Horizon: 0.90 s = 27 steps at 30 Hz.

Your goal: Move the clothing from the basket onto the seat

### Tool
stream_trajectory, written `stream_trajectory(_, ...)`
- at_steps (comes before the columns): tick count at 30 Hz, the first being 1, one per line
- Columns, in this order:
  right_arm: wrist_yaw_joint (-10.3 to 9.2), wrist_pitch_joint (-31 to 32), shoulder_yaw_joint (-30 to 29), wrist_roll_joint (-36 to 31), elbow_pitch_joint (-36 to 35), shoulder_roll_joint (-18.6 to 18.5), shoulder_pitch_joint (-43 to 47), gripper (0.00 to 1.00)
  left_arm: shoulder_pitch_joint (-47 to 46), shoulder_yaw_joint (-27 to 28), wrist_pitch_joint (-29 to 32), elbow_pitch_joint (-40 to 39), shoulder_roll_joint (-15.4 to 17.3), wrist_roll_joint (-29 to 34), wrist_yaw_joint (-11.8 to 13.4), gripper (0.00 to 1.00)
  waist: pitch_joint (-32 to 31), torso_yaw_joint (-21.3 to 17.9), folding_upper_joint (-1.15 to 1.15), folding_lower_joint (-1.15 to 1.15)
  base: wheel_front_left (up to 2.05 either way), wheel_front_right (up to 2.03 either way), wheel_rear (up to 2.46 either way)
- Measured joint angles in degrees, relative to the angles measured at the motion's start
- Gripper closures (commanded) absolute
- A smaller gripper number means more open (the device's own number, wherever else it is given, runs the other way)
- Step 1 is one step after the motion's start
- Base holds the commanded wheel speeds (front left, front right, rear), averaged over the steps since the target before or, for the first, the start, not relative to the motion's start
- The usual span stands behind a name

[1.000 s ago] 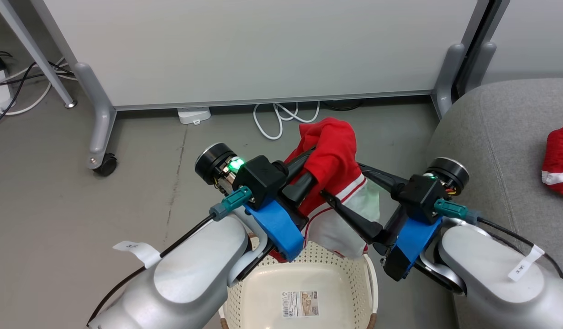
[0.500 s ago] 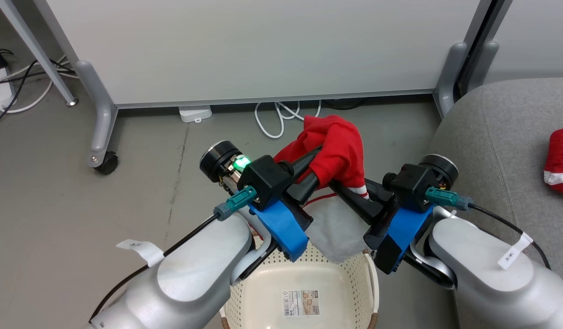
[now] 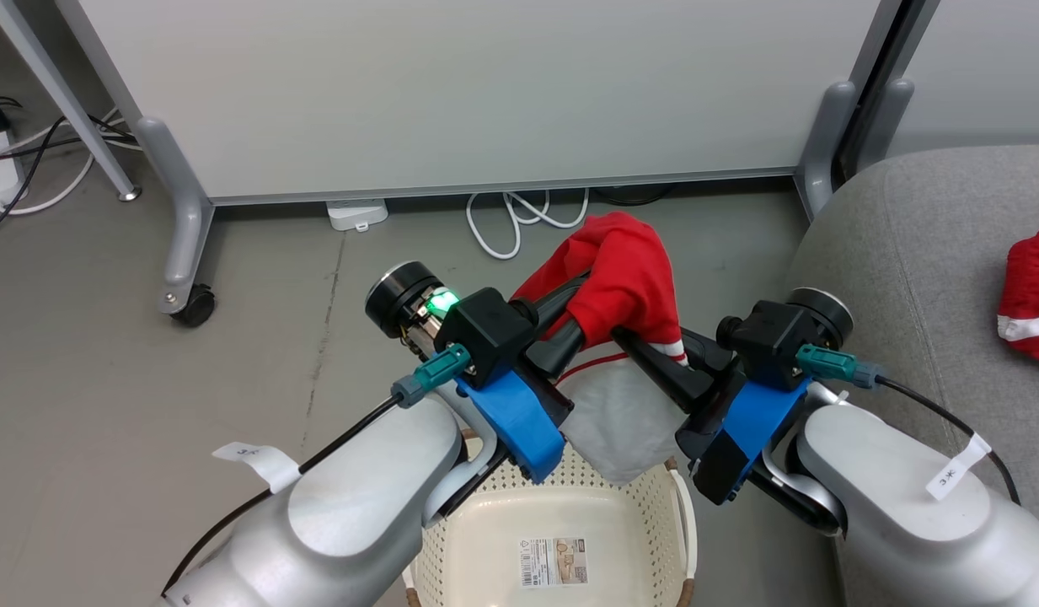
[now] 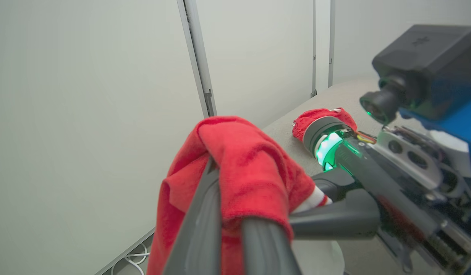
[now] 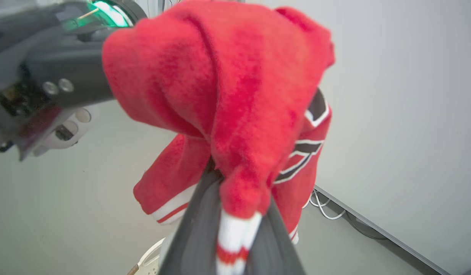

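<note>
1. Clothing (image 3: 624,278) in red hangs above the basket (image 3: 570,474), bunched over both sets of fingers. A second red piece (image 3: 1029,295) lies on the seat (image 3: 907,244), well apart to the right.
2. Left gripper (image 3: 570,316) has its fingers pinched together on a red fold. The right gripper (image 3: 645,354) has its fingers clamped on a striped cuff.
3. Pale lining (image 3: 620,421) dangles toward the basket's far rim. A low sideways swing to the seat could snag it there and drag or tip the light basket.
4. Both holds look shallow. If the arms drift apart, the cloth may pull out of one and drop to the floor (image 3: 148,379).
</note>
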Motion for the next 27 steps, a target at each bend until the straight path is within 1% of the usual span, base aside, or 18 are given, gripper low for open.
stream_trajectory(1,0.0,0.0,-0.24,0.0,-0.07,0.01,0.14,1.0,0.02,0.01,0.0,0.07,0.04,0.04,0.03,0.91,-0.01,-0.01,0.0,0.0,0.0,0.0,0.0)
stream_trajectory(2,0.0,0.0,-0.6,0.0,-0.14,0.05,0.37,1.0,0.09,0.05,-0.01,0.12,0.08,0.03,0.2,0.16,-0.03,-0.03,0.0,0.0,0.0,0.0,0.0)
stream_trajectory(3,0.0,0.0,-0.91,0.0,-0.21,0.09,0.59,1.0,0.24,0.13,-0.04,0.27,0.08,0.03,0.27,0.0,-0.05,-0.04,0.0,0.0,0.0,0.0,0.0)
stream_trajectory(9,0.0,0.0,-3.01,-0.51,-0.6,0.18,2.03,1.0,1.26,0.19,-0.08,0.69,0.62,0.38,0.88,0.0,-0.26,-0.12,0.0,0.0,0.0,0.0,0.0)
stream_trajectory(18,0.0,0.0,-8.12,-1.69,-1.47,0.05,5.12,1.0,3.43,0.9,-0.09,0.64,1.8,0.67,1.23,0.0,-0.36,-0.49,0.0,0.0,0.0,0.0,0.0)
stream_trajectory(27,0.0,0.0,-14.77,-3.68,-2.74,0.41,8.37,1.0,5.1,2.22,-0.1,-0.7,2.77,1.53,2.02,0.0,0.65,-2.96,0.0,0.0,0.0,0.0,0.0)
